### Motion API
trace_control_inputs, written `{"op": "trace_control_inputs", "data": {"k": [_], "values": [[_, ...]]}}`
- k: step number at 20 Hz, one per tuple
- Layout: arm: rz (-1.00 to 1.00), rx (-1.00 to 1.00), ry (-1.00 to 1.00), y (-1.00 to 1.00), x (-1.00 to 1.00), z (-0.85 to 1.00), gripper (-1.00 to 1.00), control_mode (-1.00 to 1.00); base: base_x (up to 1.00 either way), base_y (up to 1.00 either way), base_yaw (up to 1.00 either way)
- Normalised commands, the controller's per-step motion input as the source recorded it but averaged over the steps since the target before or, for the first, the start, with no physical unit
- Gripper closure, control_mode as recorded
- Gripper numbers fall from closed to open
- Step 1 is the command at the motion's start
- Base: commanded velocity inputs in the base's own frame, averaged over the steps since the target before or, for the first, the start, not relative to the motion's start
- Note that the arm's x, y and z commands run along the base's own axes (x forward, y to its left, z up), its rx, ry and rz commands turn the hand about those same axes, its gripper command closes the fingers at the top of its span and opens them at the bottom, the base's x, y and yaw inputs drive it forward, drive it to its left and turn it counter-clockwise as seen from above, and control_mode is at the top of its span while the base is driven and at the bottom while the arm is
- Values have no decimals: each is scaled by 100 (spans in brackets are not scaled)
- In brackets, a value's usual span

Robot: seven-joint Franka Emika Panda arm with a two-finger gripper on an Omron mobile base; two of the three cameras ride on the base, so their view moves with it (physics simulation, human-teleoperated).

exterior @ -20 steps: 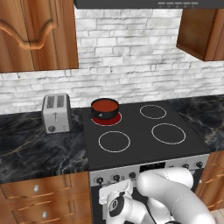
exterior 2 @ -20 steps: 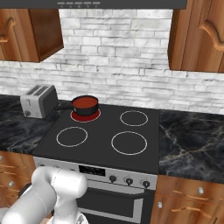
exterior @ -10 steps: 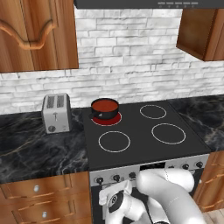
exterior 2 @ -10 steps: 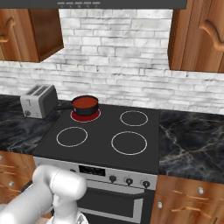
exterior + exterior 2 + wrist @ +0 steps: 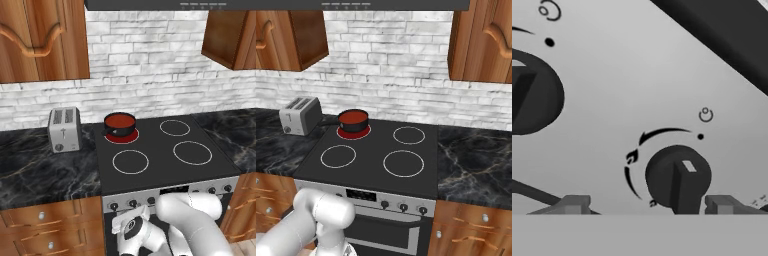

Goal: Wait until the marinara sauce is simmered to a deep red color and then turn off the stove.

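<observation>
Left base view, left to right: a silver toaster [image 5: 64, 129] stood on the dark marble counter [image 5: 45, 170], well apart from the pan. Just right of it began the stove [image 5: 160, 165], a black glass cooktop with four white-ringed burners. The small black saucepan [image 5: 120, 125] sat on the back left burner, whose ring glowed red beneath it. The marinara sauce [image 5: 120, 120] lay inside the pan as a smooth red disc. Along the steel front panel ran a row of small dark knobs [image 5: 132, 203]. The white arm [image 5: 192, 220] curled low in front of that panel, with the hand down near the left knobs.

Right base view: the same toaster [image 5: 301, 115] at far left, then the saucepan [image 5: 353, 120] with its red sauce [image 5: 353, 118] on the glowing back left burner, then the remaining three burners bare. The arm [image 5: 321, 215] rose at the lower left, below the stove's [image 5: 406, 175] front panel.

Hand view: the camera was rolled, close against the steel panel [image 5: 627, 75]. One dark knob [image 5: 532, 97] sat at the left edge. A second knob [image 5: 679, 177], with a small pale mark on its grip, sat lower right with curved arrow markings around it. The gripper [image 5: 643, 205] had its jaws apart, one fingertip [image 5: 574, 204] left and one [image 5: 722, 204] right of this knob, not touching it as far as could be seen.
</observation>
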Motion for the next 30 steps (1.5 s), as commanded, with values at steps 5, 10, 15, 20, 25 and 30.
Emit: {"op": "trace_control_inputs", "data": {"k": [5, 10, 15, 20, 25, 30], "values": [[-7, 18, 0, -55, 3, 17, -100, -100, 0, 0, 0], [-3, 18, 0, -36, 17, 40, -100, -100, 0, 0, 0], [0, 11, -2, -14, 2, 37, -100, -100, 0, 0, 0], [0, 3, -3, -2, 0, 23, -100, -100, 0, 0, 0], [0, 0, 3, -4, 17, -9, -100, -100, 0, 0, 0], [0, 0, 6, -6, 20, -14, -100, -100, 0, 0, 0]]}}
